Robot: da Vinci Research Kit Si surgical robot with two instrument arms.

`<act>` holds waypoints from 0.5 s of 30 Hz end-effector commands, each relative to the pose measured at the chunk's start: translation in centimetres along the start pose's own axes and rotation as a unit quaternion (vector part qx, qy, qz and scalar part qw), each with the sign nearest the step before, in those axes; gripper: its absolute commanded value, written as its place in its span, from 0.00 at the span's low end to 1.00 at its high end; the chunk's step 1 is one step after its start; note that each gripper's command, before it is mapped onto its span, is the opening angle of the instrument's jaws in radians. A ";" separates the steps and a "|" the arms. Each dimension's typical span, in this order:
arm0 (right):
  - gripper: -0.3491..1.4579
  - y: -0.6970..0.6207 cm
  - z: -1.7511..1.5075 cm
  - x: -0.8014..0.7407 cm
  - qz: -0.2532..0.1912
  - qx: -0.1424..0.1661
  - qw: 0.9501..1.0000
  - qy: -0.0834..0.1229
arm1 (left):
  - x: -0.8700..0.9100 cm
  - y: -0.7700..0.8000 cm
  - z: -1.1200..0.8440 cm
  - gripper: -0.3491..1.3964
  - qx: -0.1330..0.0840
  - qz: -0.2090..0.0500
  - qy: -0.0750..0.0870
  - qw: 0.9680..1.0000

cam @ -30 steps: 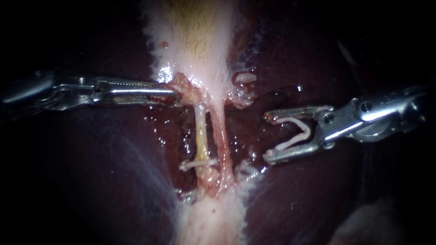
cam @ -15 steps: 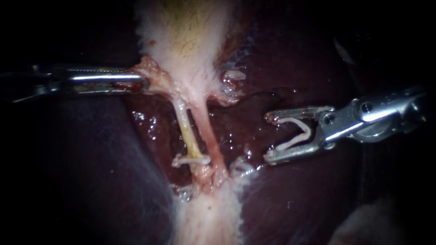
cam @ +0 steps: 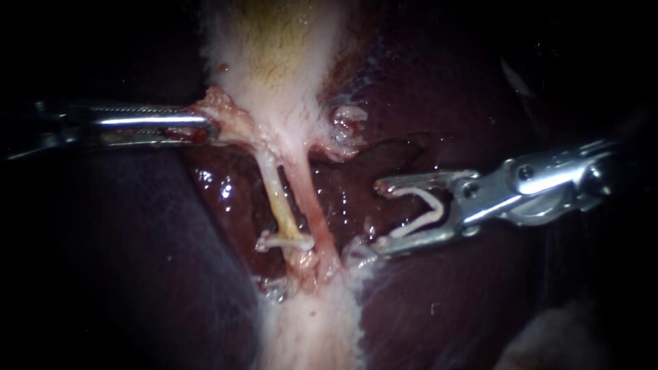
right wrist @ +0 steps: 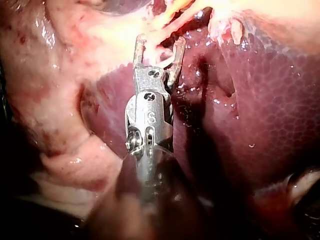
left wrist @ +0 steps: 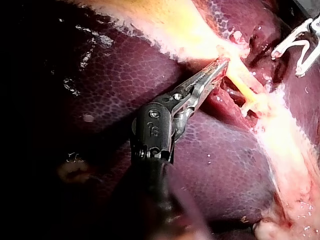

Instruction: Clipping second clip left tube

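Endo view: left instrument (cam: 200, 127) comes in level from the left w/ its jaws clamped together on a ragged pink tissue flap (cam: 221, 111) at the gallbladder (cam: 274, 48) neck, no gap visible btwn them; the flap looks drawn sideways toward the shaft. Left wrist view agrees: left instrument (left wrist: 219, 65) w/ toothed jaws pinched on pale tissue right at the tip. Right instrument (cam: 379, 218) comes in from the right, jaws wide apart in a V and gripping an open clip (cam: 428, 209), one white leg along each jaw, bend at the hinge end. Both tips point at the tubes but sit apart from them over wet dark liver (cam: 137, 240); lower tip is just beside a pale fringe, contact can't be told. Left tube (cam: 279, 202), yellowish, runs down from under the flap, stretched and bare, to a closed clip (cam: 284, 241) crossing its lower end. Right tube (cam: 310, 209), pinker, lies just beside it, btwn it and the open clip. Right wrist view: right instrument (right wrist: 160, 42), jaws spread, white clip (right wrist: 164, 52) seated btwn them, tips near pale tissue ahead.
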 end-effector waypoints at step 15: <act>0.47 0.11 0.51 0.03 0.040 0.007 0.999 0.005 | 0.00 0.01 0.01 0.00 0.000 0.000 0.000 1.000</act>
